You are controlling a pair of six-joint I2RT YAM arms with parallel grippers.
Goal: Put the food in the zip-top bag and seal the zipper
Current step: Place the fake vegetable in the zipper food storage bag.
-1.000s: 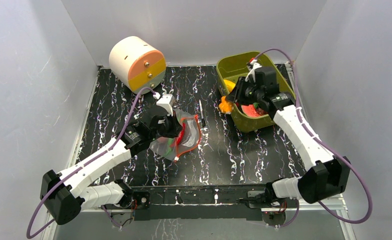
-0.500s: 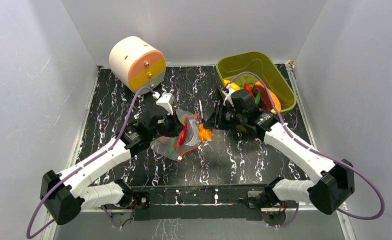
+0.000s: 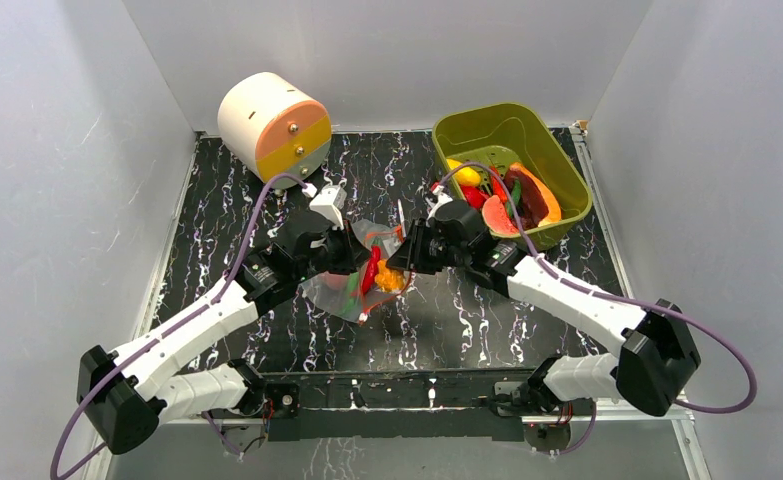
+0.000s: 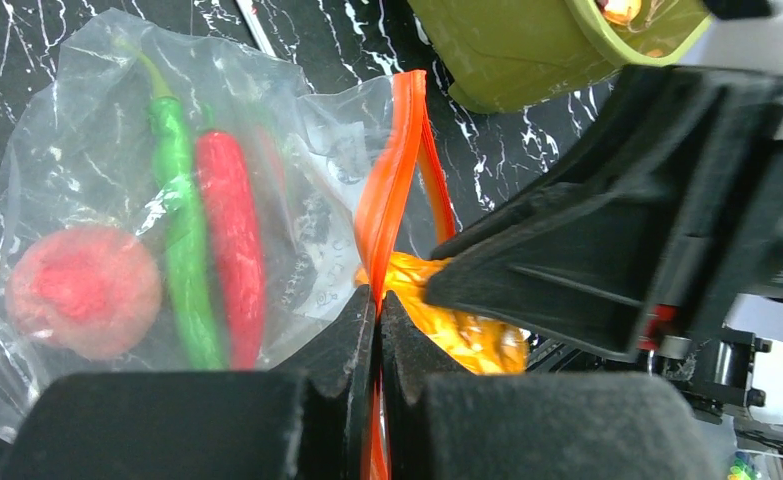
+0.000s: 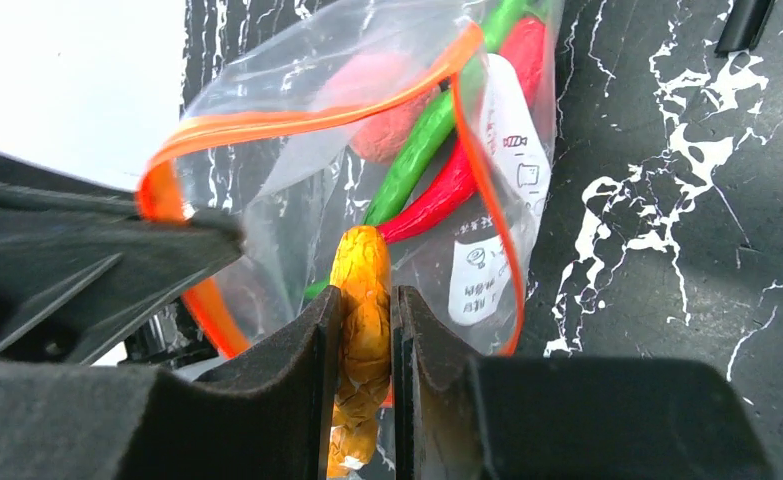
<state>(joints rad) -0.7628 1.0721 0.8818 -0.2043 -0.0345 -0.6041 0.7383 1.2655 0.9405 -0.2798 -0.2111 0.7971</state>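
The clear zip-top bag (image 3: pixel 352 275) lies mid-table with its mouth held open. My left gripper (image 4: pixel 378 300) is shut on the orange-red zipper strip (image 4: pixel 392 170) and lifts one lip. Inside the bag are a pink-red peach (image 4: pixel 82 290), a long green pepper (image 4: pixel 182 250) and a red chili (image 4: pixel 229 230). My right gripper (image 5: pixel 367 305) is shut on a wrinkled orange food piece (image 5: pixel 362 290) and holds it at the bag's mouth (image 5: pixel 297 120). In the top view that piece (image 3: pixel 389 280) sits between the two grippers.
The olive-green tub (image 3: pixel 512 170) at the back right holds several more toy foods. A cream and orange cylinder (image 3: pixel 272 125) stands at the back left. A thin black and white stick (image 3: pixel 403 222) lies beside the bag. Grey walls close in both sides.
My right arm has carried the orange piece from the tub leftward to the bag's mouth. My left gripper has kept hold of the zipper strip in about the same place.
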